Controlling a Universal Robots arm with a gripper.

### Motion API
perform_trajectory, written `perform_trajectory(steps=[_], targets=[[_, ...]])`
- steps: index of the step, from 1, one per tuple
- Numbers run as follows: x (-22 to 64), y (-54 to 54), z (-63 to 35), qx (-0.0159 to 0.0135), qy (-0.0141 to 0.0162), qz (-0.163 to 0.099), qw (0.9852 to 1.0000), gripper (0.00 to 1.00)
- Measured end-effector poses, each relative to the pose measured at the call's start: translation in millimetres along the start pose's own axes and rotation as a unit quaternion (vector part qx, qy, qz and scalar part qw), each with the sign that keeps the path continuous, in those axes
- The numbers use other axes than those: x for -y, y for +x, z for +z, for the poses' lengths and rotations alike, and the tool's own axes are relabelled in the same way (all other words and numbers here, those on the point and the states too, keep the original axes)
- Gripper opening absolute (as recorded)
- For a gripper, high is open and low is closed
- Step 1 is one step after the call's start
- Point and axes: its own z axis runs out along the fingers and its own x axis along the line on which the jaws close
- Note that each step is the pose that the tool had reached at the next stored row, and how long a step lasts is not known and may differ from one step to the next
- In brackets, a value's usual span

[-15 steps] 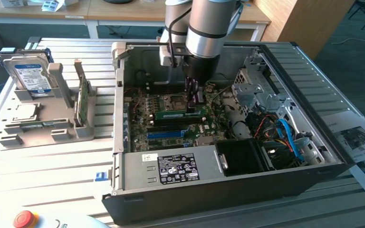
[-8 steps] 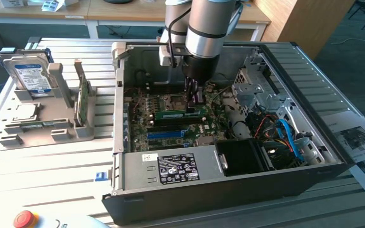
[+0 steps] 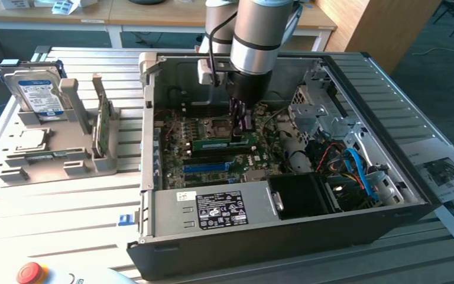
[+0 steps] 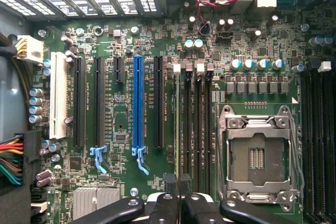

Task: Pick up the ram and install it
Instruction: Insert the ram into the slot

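Observation:
The ram [image 3: 211, 142] is a slim green stick standing on edge across the motherboard [image 4: 126, 145], inside the open computer case [image 3: 416, 195]. In the wrist view the ram [image 4: 178, 124] shows edge-on as a thin line along the first of the black memory slots [image 4: 198, 124]. My gripper [image 3: 240, 131] comes straight down from above. It is shut on the stick's top edge near one end, the black fingertips [image 4: 169, 183] pinching it from both sides. Whether the stick is fully down in its slot cannot be told.
The CPU socket [image 4: 257, 156] lies beside the memory slots, and the bright-blue slot [image 4: 137, 103] on their other side. The power supply [image 3: 211, 210] and cables [image 3: 357, 165] crowd the case's near side. A grey rack [image 3: 54, 160] at the exterior view's left holds a hard drive [image 3: 39, 94] and a green card [image 3: 101, 121].

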Motion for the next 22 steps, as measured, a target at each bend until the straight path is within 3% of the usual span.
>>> perform_trajectory(steps=[22], targets=[[-0.7, -0.2, 2.8, 0.0, -0.0004, 0.0, 1.0, 0.12]])
